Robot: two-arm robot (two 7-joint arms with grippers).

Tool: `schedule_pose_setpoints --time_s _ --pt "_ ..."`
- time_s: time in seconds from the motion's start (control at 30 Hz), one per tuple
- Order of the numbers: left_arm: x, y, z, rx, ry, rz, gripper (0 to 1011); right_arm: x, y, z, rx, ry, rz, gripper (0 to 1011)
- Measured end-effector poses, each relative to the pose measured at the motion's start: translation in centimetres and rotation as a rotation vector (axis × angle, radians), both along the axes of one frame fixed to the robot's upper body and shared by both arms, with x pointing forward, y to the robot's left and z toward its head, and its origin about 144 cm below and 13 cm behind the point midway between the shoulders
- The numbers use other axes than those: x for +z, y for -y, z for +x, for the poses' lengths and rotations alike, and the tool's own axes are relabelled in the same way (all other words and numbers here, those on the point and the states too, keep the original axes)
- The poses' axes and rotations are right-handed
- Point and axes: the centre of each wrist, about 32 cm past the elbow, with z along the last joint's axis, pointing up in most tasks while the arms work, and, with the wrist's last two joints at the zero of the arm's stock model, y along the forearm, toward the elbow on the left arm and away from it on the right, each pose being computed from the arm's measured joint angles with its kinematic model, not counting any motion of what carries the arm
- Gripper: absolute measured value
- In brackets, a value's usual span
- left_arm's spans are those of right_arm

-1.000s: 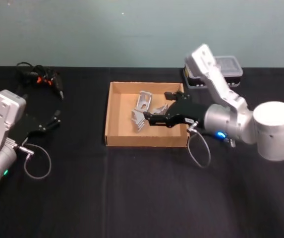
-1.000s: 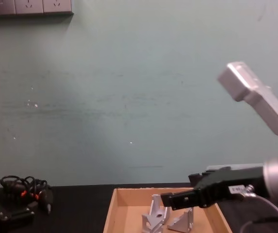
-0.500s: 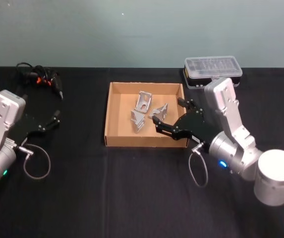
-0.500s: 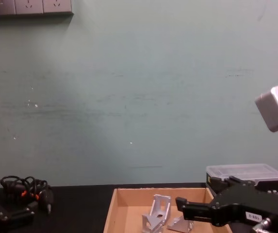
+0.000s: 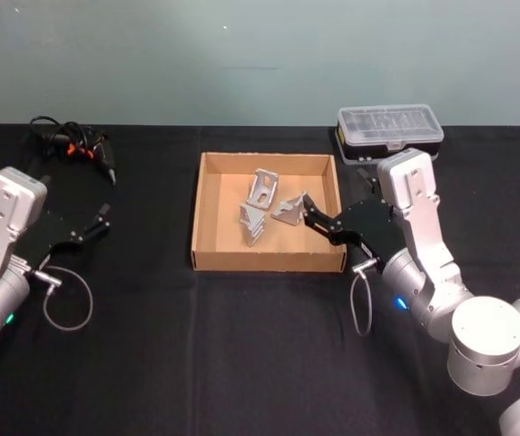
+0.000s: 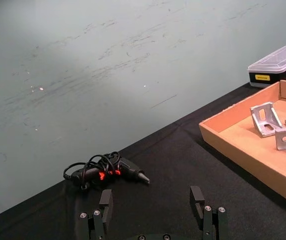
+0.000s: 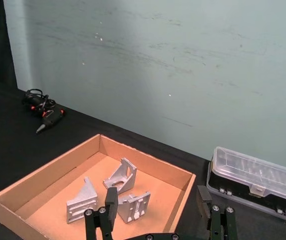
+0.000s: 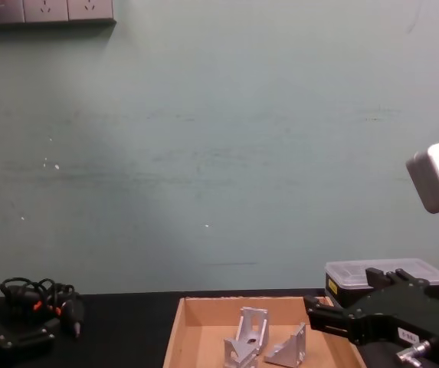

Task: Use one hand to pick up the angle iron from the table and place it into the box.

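Observation:
Three silver angle irons (image 5: 264,188) (image 5: 253,221) (image 5: 289,210) lie inside the tan cardboard box (image 5: 207,211) at the middle of the black table (image 5: 241,345). My right gripper (image 5: 337,200) hovers at the box's right wall, open and empty. Its wrist view looks down past both fingers (image 7: 111,197) onto the box (image 7: 43,182) and the angle irons (image 7: 122,176). In the chest view the right gripper (image 8: 340,291) sits right of the angle irons (image 8: 253,326). My left gripper (image 5: 99,221) rests open at the table's left side, far from the box.
A small black case with a clear lid (image 5: 389,130) stands behind the right arm, close to the box's far right corner. A bundle of black cable with a tool (image 5: 73,143) lies at the far left. The near table is bare.
My right gripper has drawn back out of the box toward its right wall, open and empty. The angle irons stay in the box. The left arm has not moved.

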Motion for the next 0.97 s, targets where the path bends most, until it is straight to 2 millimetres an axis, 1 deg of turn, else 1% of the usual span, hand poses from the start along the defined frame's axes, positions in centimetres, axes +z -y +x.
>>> schedule_pose_setpoints --time_s 0.97 --pt "0.0 0.0 0.0 0.0 0.0 0.0 1011 0.06 0.02 -0.04 0.008 0.001 -0.004 1004"
